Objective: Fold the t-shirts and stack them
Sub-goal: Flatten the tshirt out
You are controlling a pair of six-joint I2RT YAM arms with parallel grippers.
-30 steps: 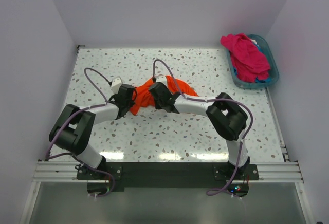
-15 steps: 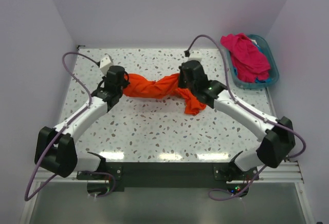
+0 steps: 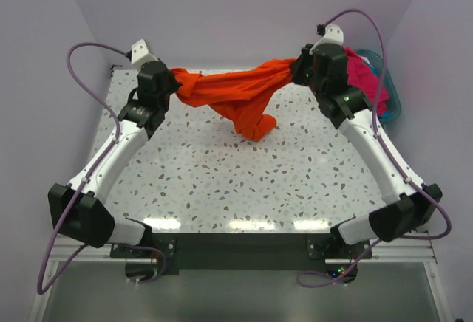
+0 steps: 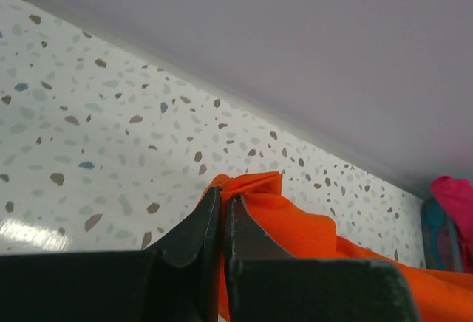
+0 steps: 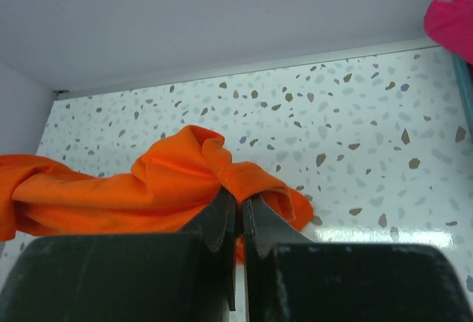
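Note:
The bright orange t-shirt (image 3: 236,97) hangs stretched between both grippers above the back of the table, its middle sagging down to a bunch (image 3: 256,125). My left gripper (image 3: 171,86) is shut on its left end, seen in the left wrist view (image 4: 224,198) with cloth (image 4: 295,222) pinched between the jaws. My right gripper (image 3: 298,71) is shut on its right end, seen in the right wrist view (image 5: 239,198) with cloth (image 5: 170,182) bunched over the jaws. The magenta-pink t-shirt (image 3: 367,78) lies in the basket, mostly hidden behind the right arm.
The teal basket (image 3: 390,100) stands at the back right corner; its edge also shows in the left wrist view (image 4: 436,233). The speckled table (image 3: 236,182) has walls on the left, back and right. Both arms reach far toward the back wall.
Both grippers have risen and moved apart toward the back corners, lifting the orange t-shirt off the table and stretching it out. The right arm now covers part of the basket.

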